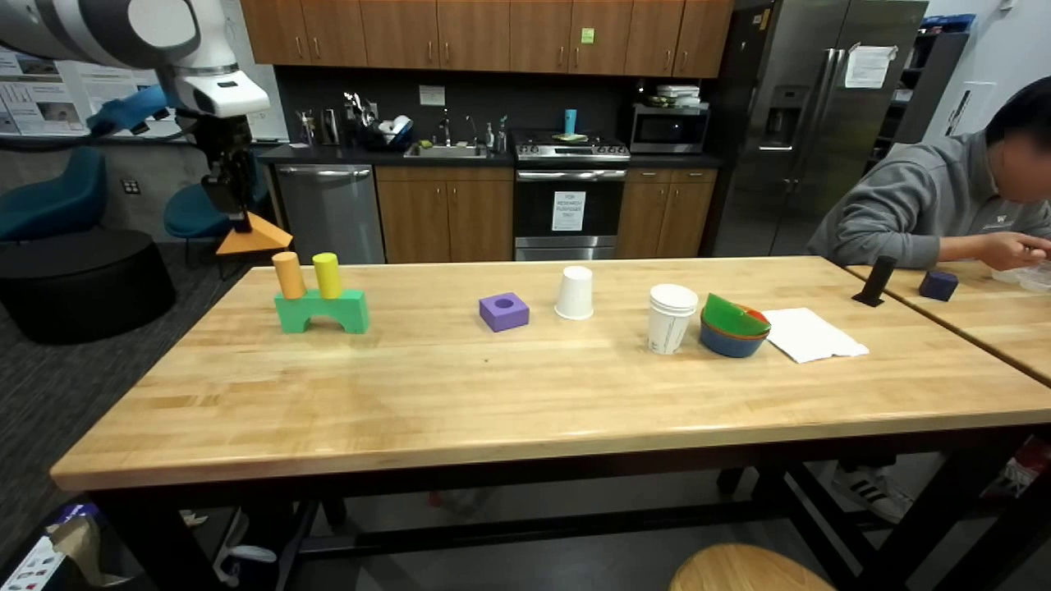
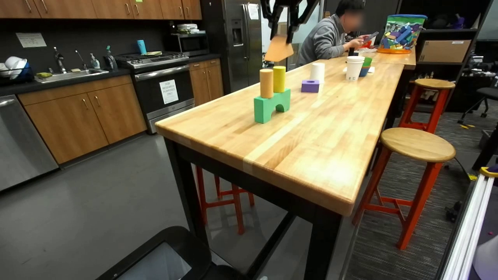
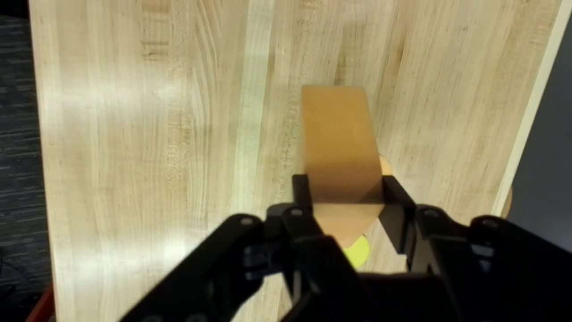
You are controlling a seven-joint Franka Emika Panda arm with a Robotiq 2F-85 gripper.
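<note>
My gripper (image 1: 240, 220) is shut on an orange triangular block (image 1: 254, 235), held in the air. The gripper (image 2: 281, 35) and block (image 2: 278, 50) also show in an exterior view. In the wrist view the block (image 3: 339, 134) sits between both fingers (image 3: 346, 190). Below it, an orange cylinder (image 1: 289, 276) and a yellow cylinder (image 1: 327, 276) stand upright on a green arch block (image 1: 322, 309) on the table. The held block is apart from both cylinders. In the wrist view it partly hides the orange cylinder (image 3: 385, 165) and yellow cylinder (image 3: 359, 252); the green arch is hidden there.
On the wooden table (image 1: 493, 394) are a purple block with a hole (image 1: 509, 315), an upturned white cup (image 1: 575, 294), stacked white cups (image 1: 669, 324), nested bowls (image 1: 731, 338) and white paper (image 1: 813, 336). A person (image 1: 911, 197) sits at the far end. Stools (image 2: 418, 144) stand alongside.
</note>
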